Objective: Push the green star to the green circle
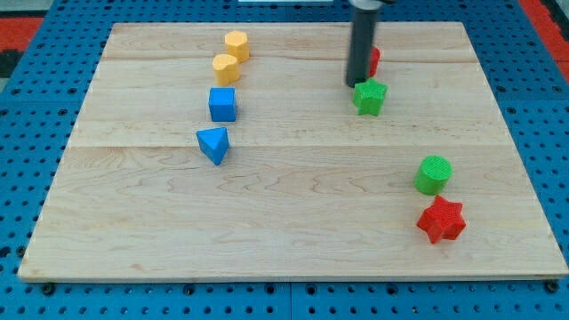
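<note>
The green star [370, 97] lies in the upper right part of the wooden bench [293, 240], the largest thing in view, a pale plank board resting on a blue pegboard. The arm's dark rod comes down from the view's top, and my tip [356, 84] stands just at the star's upper left edge, touching it or very nearly so. That placement looks deliberate: the green circle [434, 174] sits well below and to the view's right of the star, so a push from the upper left would drive the star toward it. There are no jaws on this arm, so nothing is grasped; the rod can only shove.

A red block [374, 60] is partly hidden behind the rod, its shape unclear. The red star [441, 220] rests just below the green circle and could be bumped by an overshoot. Well apart on the view's left stand two yellow blocks [231, 56], a blue cube [222, 104] and a blue triangular block [213, 144].
</note>
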`<state>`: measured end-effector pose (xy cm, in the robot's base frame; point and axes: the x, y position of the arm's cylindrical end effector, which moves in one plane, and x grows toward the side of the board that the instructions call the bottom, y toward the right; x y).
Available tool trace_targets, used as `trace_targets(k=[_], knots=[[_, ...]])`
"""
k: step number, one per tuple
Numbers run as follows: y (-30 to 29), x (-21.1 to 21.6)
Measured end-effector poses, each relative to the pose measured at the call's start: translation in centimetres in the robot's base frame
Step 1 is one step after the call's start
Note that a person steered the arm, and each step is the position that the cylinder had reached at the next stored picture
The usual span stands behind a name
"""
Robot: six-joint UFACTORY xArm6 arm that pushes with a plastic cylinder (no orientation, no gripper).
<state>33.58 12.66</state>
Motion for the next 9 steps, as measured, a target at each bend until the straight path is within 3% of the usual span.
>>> trace_targets(k=[1,3,5,6,7,9], knots=[[3.1,4.6],[0.9,3.9],[-0.4,5.9],[-4.1,6.6],[-2.4,8.7],[1.8,8.9]])
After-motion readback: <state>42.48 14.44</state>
